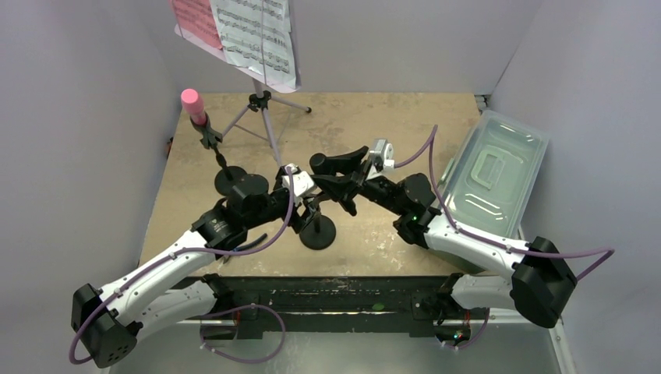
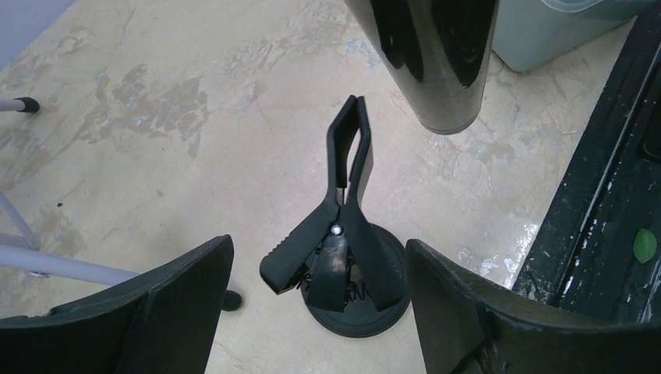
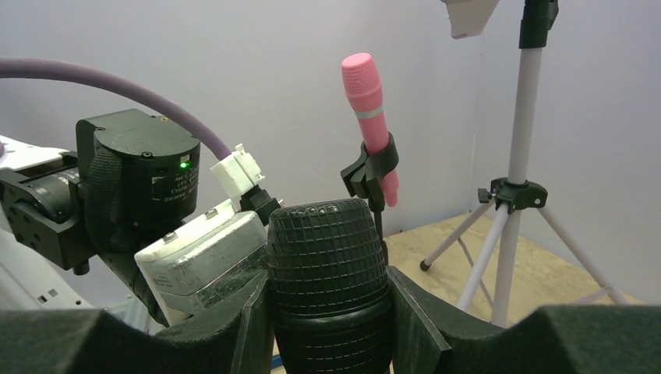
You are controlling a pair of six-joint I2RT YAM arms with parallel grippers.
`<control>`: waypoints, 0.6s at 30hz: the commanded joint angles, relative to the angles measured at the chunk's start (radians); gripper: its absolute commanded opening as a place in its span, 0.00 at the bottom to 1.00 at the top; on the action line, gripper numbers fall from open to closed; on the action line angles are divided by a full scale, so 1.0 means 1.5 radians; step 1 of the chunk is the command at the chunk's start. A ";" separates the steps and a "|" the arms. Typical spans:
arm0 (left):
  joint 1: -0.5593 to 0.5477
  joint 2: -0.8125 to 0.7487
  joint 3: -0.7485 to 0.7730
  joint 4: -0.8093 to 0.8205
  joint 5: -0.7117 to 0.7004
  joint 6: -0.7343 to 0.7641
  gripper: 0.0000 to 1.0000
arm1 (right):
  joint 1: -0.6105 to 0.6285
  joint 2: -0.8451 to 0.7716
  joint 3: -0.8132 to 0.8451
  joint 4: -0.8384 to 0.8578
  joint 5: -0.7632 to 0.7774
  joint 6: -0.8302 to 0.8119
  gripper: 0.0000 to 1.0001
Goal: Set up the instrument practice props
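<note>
The lavender music desk (image 1: pixel 234 48) stands at the back on slim tripod legs (image 1: pixel 269 125), holding a pink page (image 1: pixel 196 19) and a white page (image 1: pixel 257 35). A pink microphone (image 1: pixel 192 105) sits clipped on a black round-based pole (image 1: pixel 231 181) at the left; it also shows in the right wrist view (image 3: pixel 370 117). My right gripper (image 1: pixel 337 178) is shut on a black microphone (image 3: pixel 327 257), held above a second black pole (image 1: pixel 318 232). My left gripper (image 2: pixel 318 245) is open, its fingers on either side of that pole's clip (image 2: pixel 343 195), not touching it.
A clear plastic tub (image 1: pixel 491 171) lies at the right edge of the table. A black rail (image 2: pixel 608 195) runs along the near edge. The two wrists are close together over the table's middle. Grey walls enclose the table on three sides.
</note>
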 commanded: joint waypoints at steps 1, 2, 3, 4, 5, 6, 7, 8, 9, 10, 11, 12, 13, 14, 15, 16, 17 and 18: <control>0.005 0.002 0.008 0.000 -0.005 -0.015 0.84 | -0.010 -0.018 0.022 0.000 0.009 0.002 0.00; 0.005 0.002 0.008 -0.002 -0.008 -0.015 0.86 | -0.013 -0.020 0.025 -0.007 0.012 0.003 0.00; 0.004 0.001 0.009 -0.005 -0.010 -0.015 0.88 | -0.016 -0.023 0.027 -0.014 0.015 0.003 0.00; 0.006 0.000 0.010 -0.006 -0.011 -0.015 0.88 | -0.019 -0.025 0.029 -0.022 0.019 0.004 0.00; 0.007 0.000 0.009 -0.008 -0.011 -0.015 0.89 | -0.024 -0.027 0.028 -0.028 0.020 0.006 0.00; 0.007 0.001 0.008 -0.006 -0.012 -0.015 0.89 | -0.029 -0.030 0.026 -0.030 0.018 0.008 0.00; 0.009 0.004 0.009 -0.005 -0.013 -0.014 0.89 | -0.034 -0.032 0.023 -0.030 0.016 0.013 0.00; 0.011 0.007 0.010 -0.003 -0.012 -0.013 0.89 | -0.039 -0.031 0.021 -0.029 0.013 0.019 0.00; 0.015 0.010 0.011 0.000 -0.006 -0.013 0.87 | -0.043 -0.030 0.018 -0.025 0.006 0.025 0.00; 0.021 0.014 0.012 0.006 0.004 -0.013 0.85 | -0.047 -0.028 0.018 -0.021 0.000 0.030 0.00; 0.028 0.019 0.013 0.011 0.017 -0.013 0.79 | -0.047 -0.025 0.019 -0.016 -0.006 0.033 0.00; 0.039 0.026 0.016 0.015 0.034 -0.013 0.71 | -0.047 -0.020 0.024 -0.009 -0.014 0.036 0.00; 0.047 0.034 0.018 0.017 0.051 -0.012 0.59 | -0.047 -0.013 0.028 -0.003 -0.020 0.039 0.00; 0.051 0.043 0.023 0.017 0.062 -0.011 0.40 | -0.047 -0.005 0.033 0.003 -0.024 0.043 0.00; 0.055 0.050 0.026 0.014 0.064 -0.010 0.17 | -0.047 0.003 0.036 0.008 -0.024 0.046 0.00; 0.056 0.054 0.028 0.013 0.058 -0.011 0.00 | -0.047 0.009 0.037 0.019 -0.022 0.048 0.00; 0.055 0.052 0.025 0.017 0.057 -0.013 0.00 | -0.047 0.014 0.035 0.034 -0.020 0.052 0.00; 0.057 0.048 0.018 0.025 0.059 -0.013 0.00 | -0.047 0.022 0.033 0.051 -0.017 0.054 0.00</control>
